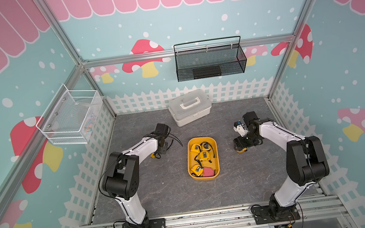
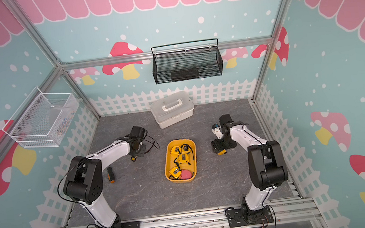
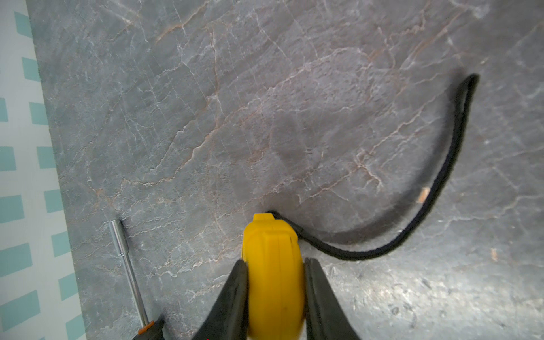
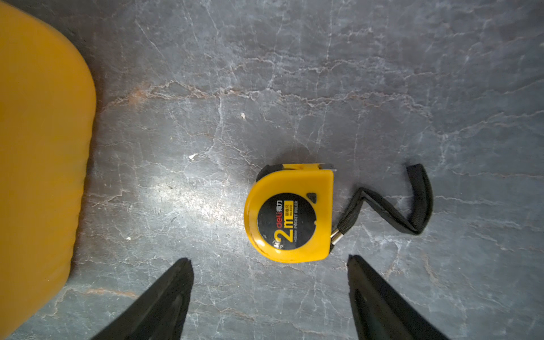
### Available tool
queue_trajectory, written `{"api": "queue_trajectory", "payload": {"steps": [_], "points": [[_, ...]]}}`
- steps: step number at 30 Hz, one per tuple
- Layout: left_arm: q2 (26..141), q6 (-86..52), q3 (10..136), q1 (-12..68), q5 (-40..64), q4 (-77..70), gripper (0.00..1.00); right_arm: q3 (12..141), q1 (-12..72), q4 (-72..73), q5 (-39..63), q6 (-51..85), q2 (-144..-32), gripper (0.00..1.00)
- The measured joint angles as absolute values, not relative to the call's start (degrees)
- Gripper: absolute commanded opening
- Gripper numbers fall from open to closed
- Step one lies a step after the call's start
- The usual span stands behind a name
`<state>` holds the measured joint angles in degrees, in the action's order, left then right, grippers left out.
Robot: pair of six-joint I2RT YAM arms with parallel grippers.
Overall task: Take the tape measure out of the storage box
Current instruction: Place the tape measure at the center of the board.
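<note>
The orange-yellow storage box [image 1: 217, 157] [image 2: 195, 159] stands mid-table and holds several yellow tape measures [image 1: 204, 156] and a pink one [image 1: 208, 172]. Left of the box, my left gripper [image 3: 275, 262] [image 1: 156, 155] is shut on a yellow tape measure [image 3: 270, 241], low over the table, with its black strap [image 3: 426, 206] trailing on the surface. Right of the box, my right gripper [image 4: 270, 259] [image 1: 240, 149] hangs open just above another yellow tape measure [image 4: 290, 215] lying flat on the table, untouched. The box's wall [image 4: 41, 147] shows beside it.
A screwdriver [image 2: 110, 174] [image 3: 129, 270] lies on the table near the left arm. A white lidded case [image 1: 189, 107] stands at the back. A black mesh basket [image 1: 210, 60] hangs on the back wall and a white wire basket [image 1: 69, 118] on the left wall.
</note>
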<state>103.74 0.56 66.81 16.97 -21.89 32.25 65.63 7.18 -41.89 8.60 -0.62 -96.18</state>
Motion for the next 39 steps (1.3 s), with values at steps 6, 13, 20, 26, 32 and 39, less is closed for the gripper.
{"api": "queue_trajectory", "payload": {"steps": [6,13,20,26,32,39], "points": [[105.1,-0.1,66.8,17.6,-21.1,32.2,0.43,65.6,7.2,-41.9,8.6,-0.8,-96.2,0.83],[105.2,-0.4,66.6,17.8,-20.3,32.3,0.51,65.6,7.2,-41.9,8.6,-0.8,-96.2,0.83],[105.2,-0.6,66.2,17.8,-19.0,32.3,0.61,65.6,7.2,-41.9,8.6,-0.8,-96.2,0.83],[104.6,-0.9,65.7,17.8,-18.0,32.3,0.64,65.6,7.2,-42.0,8.7,-0.8,-96.2,0.83],[100.3,-1.3,65.1,18.3,-16.3,32.8,0.66,66.0,7.4,-42.3,9.8,-0.8,-96.2,0.84],[94.2,-2.2,65.1,18.5,-15.2,32.8,0.67,68.8,12.0,-43.9,9.7,-0.8,-96.1,0.86]]}}
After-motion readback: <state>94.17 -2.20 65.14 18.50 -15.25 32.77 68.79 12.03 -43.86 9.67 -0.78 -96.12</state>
